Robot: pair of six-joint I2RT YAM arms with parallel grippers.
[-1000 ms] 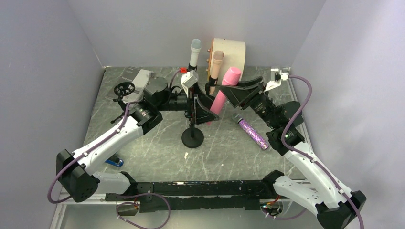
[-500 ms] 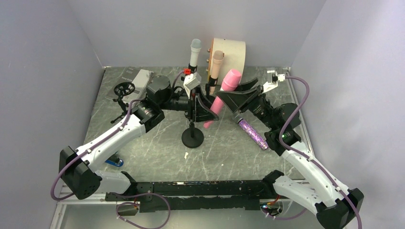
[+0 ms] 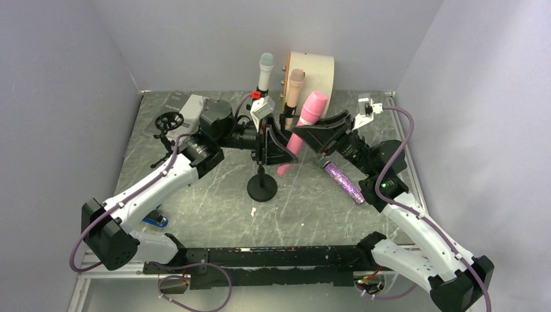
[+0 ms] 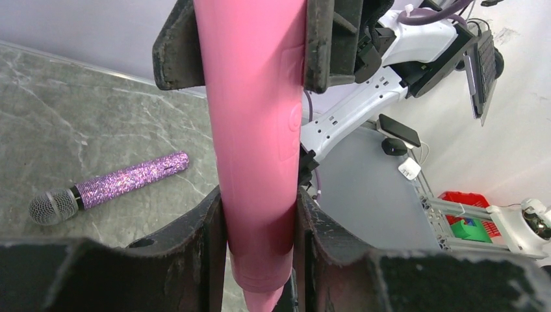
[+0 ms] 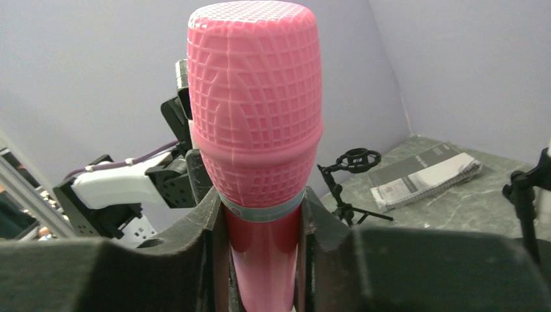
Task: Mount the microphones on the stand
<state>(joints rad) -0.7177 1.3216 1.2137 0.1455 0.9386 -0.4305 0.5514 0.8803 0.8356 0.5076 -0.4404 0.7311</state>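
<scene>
Right in the middle of the table (image 3: 214, 195) both arms meet on the pink microphone (image 3: 312, 108), which hangs in the air tilted, its mesh head up and to the far right, its tail down and to the near left, just above the round base of the stand (image 3: 262, 189). The left gripper (image 3: 279, 153) has its jaws pinched on the lower part of the pink barrel; from its wrist view the barrel fills the gap between them and the tail pokes out below. The right gripper (image 3: 312, 135) is clamped higher up, its jaws pressed on the neck just under the head. The purple glitter microphone (image 3: 344, 182) lies flat on the table to the right of the stand, close beside the right arm, touched by nothing. At the far side the white microphone (image 3: 265, 68) and the peach microphone (image 3: 295, 83) stand upright side by side, heads up; their lower ends are hidden behind the grippers, so I cannot tell how they are fixed. A round cream drum (image 3: 315, 68) sits just behind the peach one. Off to the far left lie a booklet (image 3: 188, 104) and a small black tripod (image 3: 167, 127).
</scene>
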